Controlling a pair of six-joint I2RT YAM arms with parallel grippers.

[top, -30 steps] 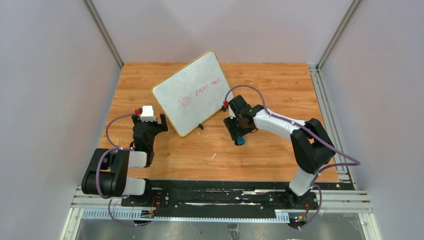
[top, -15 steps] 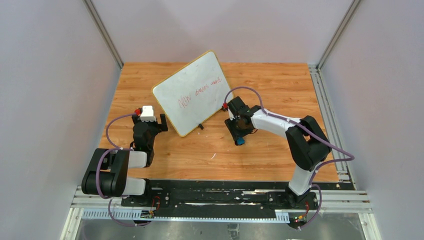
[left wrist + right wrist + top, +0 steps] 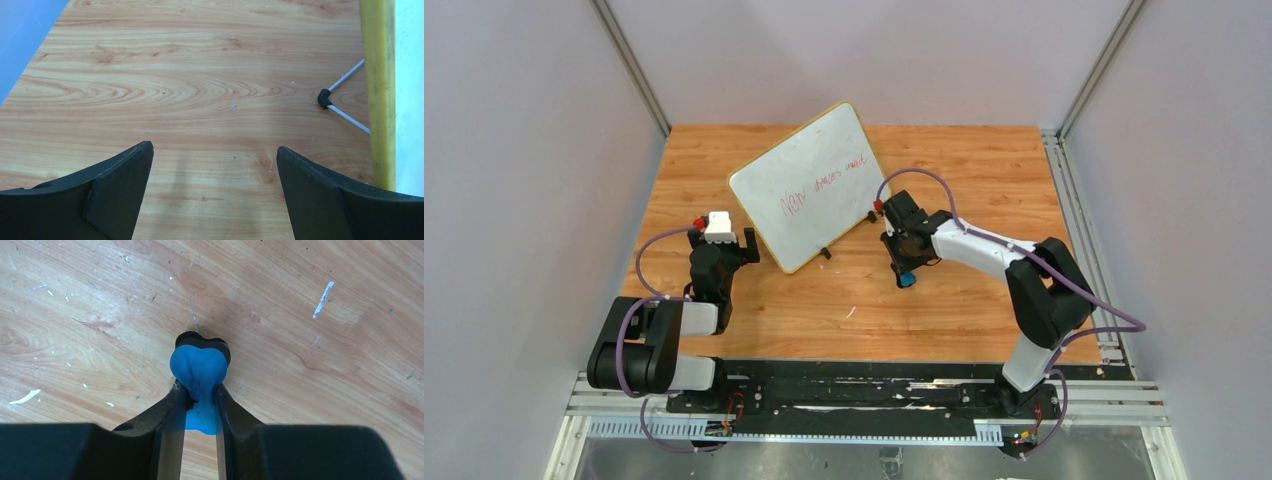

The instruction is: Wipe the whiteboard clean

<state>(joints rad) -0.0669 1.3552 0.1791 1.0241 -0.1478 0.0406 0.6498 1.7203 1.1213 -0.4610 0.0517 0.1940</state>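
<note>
The whiteboard [image 3: 808, 185] with a thin yellow frame stands tilted at the back middle of the table, red handwriting on its face. Its yellow edge [image 3: 378, 90] and a wire foot [image 3: 325, 98] show at the right of the left wrist view. My left gripper [image 3: 215, 155] is open over bare wood, just left of the board's near corner. My right gripper [image 3: 198, 390] is shut on a small blue eraser [image 3: 200, 367], whose foam bulges beyond the fingertips with a black pad underneath. From above, the blue eraser [image 3: 906, 280] sits right of the board's near edge.
The wooden tabletop [image 3: 944, 300] carries white scuff marks [image 3: 323, 292] around the eraser. Grey walls and metal rails [image 3: 1079, 215] enclose the table on the left, back and right. The arm bases sit on a black rail at the near edge.
My right gripper's fingers have closed in on the blue eraser and squeezed it. The left arm and the whiteboard have not moved.
</note>
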